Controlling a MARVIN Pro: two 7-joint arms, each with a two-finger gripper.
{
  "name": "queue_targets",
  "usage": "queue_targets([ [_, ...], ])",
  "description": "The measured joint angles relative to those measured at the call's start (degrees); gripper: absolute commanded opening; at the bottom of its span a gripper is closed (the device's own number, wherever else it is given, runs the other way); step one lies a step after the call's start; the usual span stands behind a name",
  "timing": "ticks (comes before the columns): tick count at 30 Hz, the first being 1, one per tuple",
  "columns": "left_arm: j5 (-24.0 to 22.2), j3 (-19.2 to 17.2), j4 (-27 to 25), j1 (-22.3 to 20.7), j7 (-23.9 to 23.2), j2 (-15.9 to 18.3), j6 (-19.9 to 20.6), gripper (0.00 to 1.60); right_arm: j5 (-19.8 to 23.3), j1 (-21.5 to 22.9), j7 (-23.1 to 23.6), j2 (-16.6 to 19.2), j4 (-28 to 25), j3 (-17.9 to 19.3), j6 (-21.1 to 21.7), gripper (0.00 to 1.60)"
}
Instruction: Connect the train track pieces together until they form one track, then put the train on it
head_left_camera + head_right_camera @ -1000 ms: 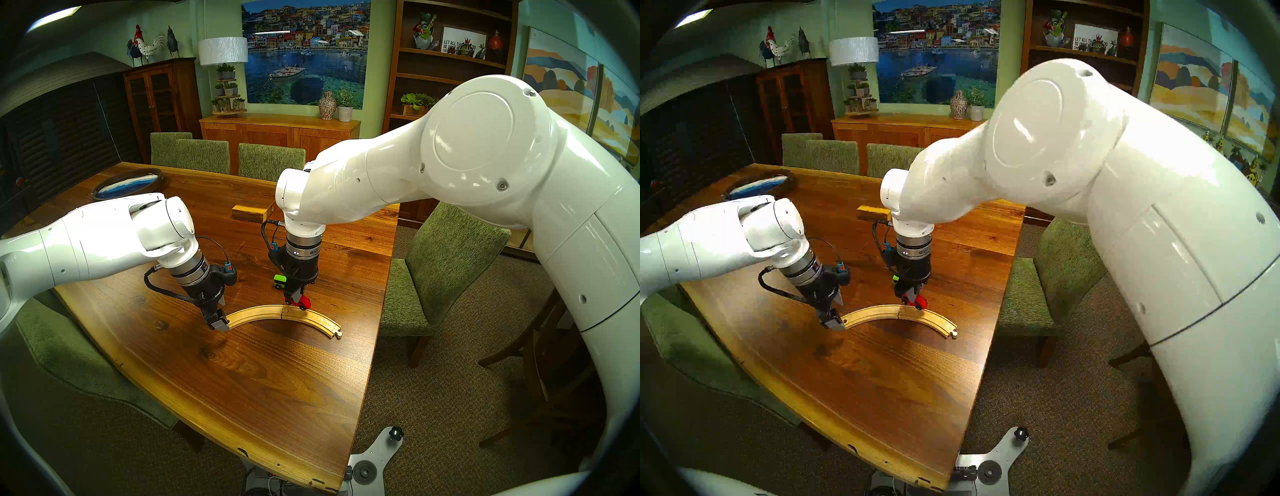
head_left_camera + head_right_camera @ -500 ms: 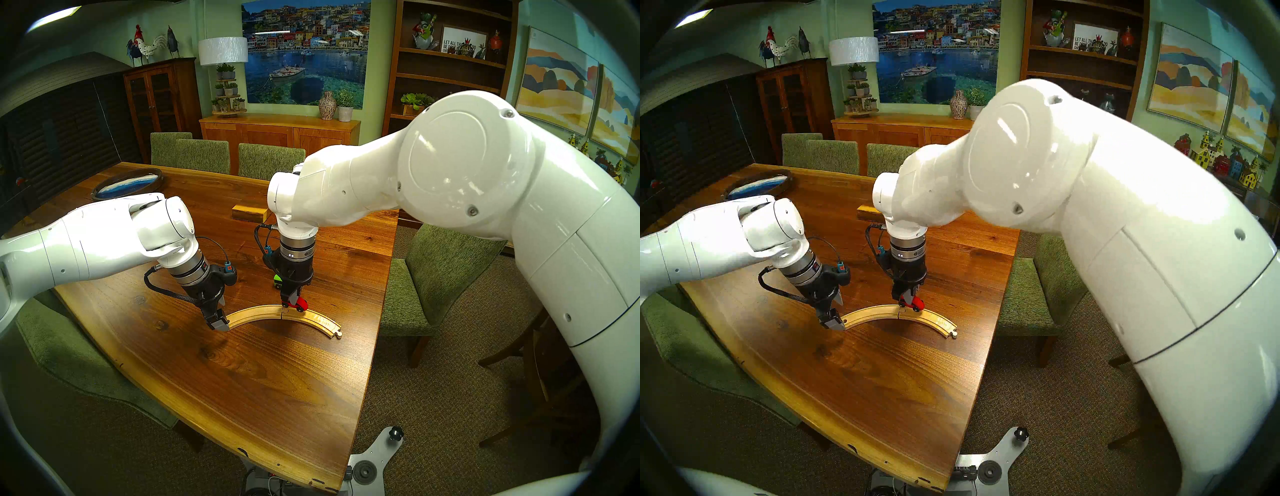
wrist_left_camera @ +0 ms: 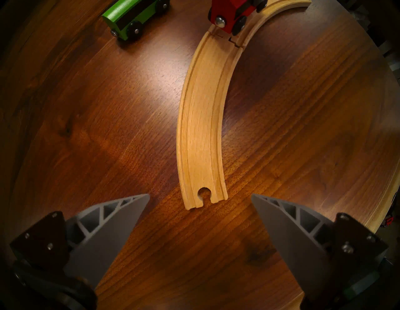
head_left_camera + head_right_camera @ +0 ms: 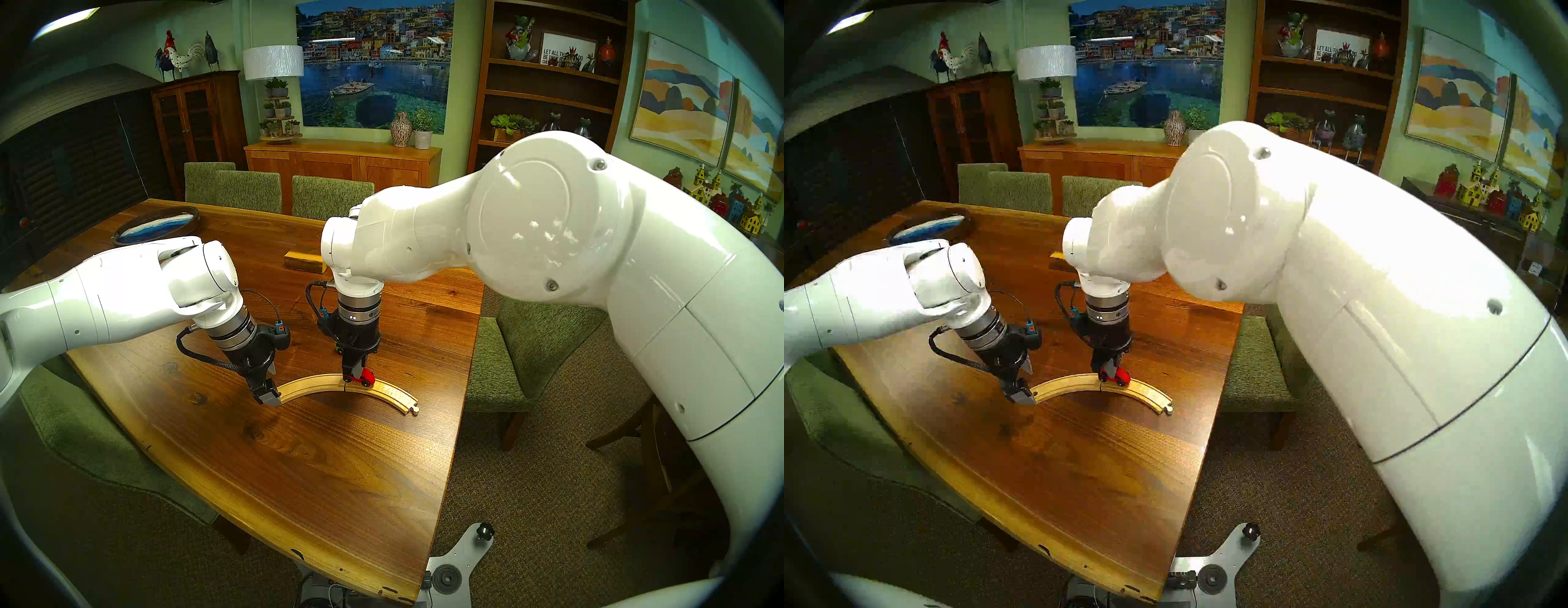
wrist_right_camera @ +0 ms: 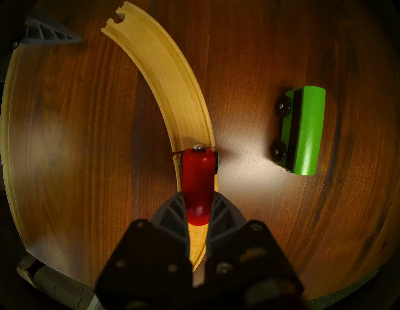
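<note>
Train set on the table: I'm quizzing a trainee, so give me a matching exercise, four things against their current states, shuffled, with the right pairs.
Things:
1. red engine
2. green carriage
3. left gripper
4. track

States:
A. open, empty, by the socket end of the track
B. two curves joined in one arc
C. on the bare table, off the track
D. clamped in the right gripper, over the joint

Pairs: 1-D, 2-C, 3-A, 4-B
</note>
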Motion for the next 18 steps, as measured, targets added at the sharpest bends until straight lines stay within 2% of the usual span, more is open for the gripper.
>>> queue_targets([
  [18,0.00,-0.01,0.00,0.00,0.00,0.00,0.01,1.60,-1.03,-1.39,2.61,-1.67,2.24,-1.93,-0.55,0.00],
])
